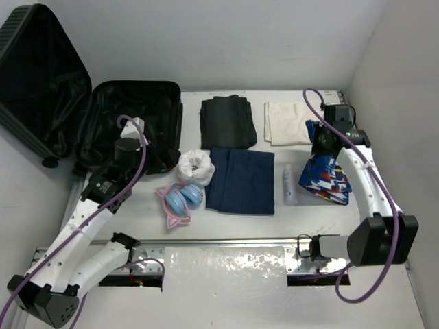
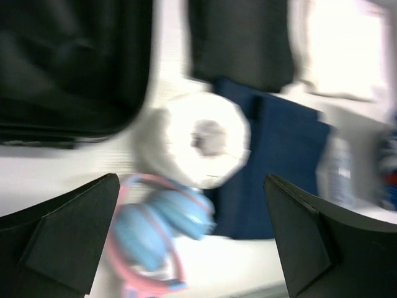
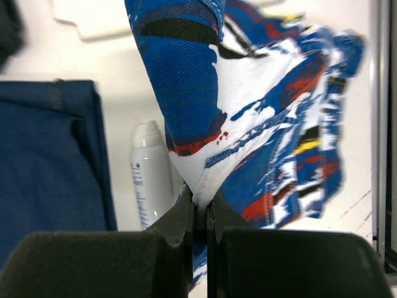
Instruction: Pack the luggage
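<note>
From my console, the luggage point(image 1: 103, 127) lay open at the upper left of the top view. Its lined half was flat on the counter point(image 1: 295, 223) and its ribbed lid leaned against the wall, so the cavity faced up, ready to receive things. None of the laid-out items seemed to be in it, so I judged the packing barely begun. The right gripper point(image 3: 198, 205) was pinched tight on a fold of the blue, white and red patterned cloth point(image 3: 248, 93), holding it by one raised peak. The rest hung and trailed to the counter at the right of the frame, just beside the white bottle point(image 3: 149, 180). I judged that a single-point pinch was what let the cloth rise without dragging the bottle or the navy folded cloth point(image 1: 241, 179) beyond it. The left gripper point(image 2: 191, 180) stood wide, holding nothing, near the right edge of the luggage. Its wrist view was blurred, but the white roll point(image 2: 201, 139) and the blue and pink headphones point(image 2: 164, 223) showed between the fingers, though I took the patterned cloth in the right gripper as its likely next pick. The black folded garment point(image 1: 228, 121) and the cream cloth point(image 1: 288, 122) lay side by side along the top, apart enough to be taken singly.
</note>
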`<state>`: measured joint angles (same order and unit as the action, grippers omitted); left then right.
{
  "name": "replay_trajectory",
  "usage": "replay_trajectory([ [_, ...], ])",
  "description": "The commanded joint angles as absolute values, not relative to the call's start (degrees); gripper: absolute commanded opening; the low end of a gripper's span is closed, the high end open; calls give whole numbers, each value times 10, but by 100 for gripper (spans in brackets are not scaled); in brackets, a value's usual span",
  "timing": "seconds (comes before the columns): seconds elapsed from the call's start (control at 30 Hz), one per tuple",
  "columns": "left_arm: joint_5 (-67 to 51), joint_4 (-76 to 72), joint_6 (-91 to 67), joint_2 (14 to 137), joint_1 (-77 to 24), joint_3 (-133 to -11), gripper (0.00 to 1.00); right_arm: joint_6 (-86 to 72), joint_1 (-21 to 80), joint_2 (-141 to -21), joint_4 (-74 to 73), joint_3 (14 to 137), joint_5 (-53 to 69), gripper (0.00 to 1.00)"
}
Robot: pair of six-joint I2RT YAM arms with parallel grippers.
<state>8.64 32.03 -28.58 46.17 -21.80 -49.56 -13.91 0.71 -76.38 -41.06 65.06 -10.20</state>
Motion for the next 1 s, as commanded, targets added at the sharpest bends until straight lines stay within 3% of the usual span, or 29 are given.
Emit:
replay_trajectory([
  [0.0,-32,234,-355,463,-225,-506,100,-141,9,-710,-408,696,-91,0],
  [0.17,-60,179,-388,475,-276,-519,100,-146,27,-674,-432,740,-91,0],
  [0.4,-50,73,-346,534,-450,-535,100,-158,81,-660,-468,820,-133,0],
  [0.67,-34,-26,-315,604,-586,-599,100,-192,112,-666,-496,923,-82,0],
  [0.97,9,-17,-280,766,-635,-765,100,-219,151,-671,-468,924,-32,0],
])
